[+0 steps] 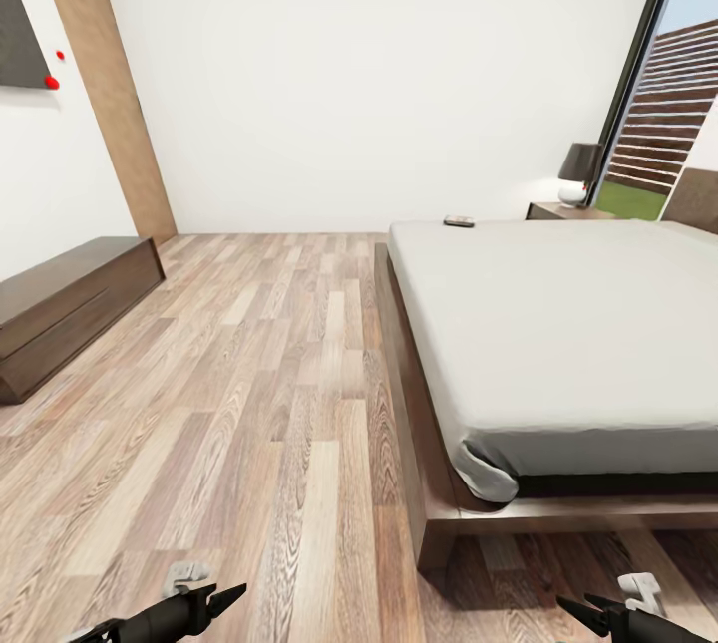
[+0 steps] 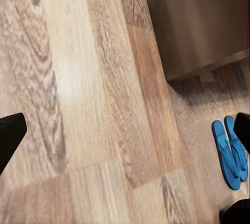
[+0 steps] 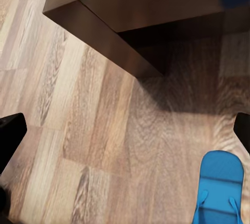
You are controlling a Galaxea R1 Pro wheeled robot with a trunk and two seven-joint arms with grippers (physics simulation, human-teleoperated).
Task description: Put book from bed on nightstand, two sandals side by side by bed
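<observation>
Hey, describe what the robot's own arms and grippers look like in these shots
Both arms are black. The left gripper and right gripper each end in slim black fingers tapering to points, with a pale grey block mounted on top near the wrist. In the wrist views, the fingers appear as plain dark shapes.

bed [image 1: 558,324]: book [image 1: 459,221] at far corner | floor [image 1: 259,404]: sandals [image 2: 229,152], dresser [image 1: 60,309]

1. I see a wood-plank floor [image 1: 259,404], grained, with a faint sheen.
2. Bed [image 1: 558,344]: smooth matt white cloth mattress on a dark wood frame.
3. Sandals [image 2: 229,153]: bright blue, smooth, plastic-like.
4. Low dresser [image 1: 70,309]: dark wood, slightly glossy.
5. Walls [image 1: 379,75]: flat matt white.
</observation>
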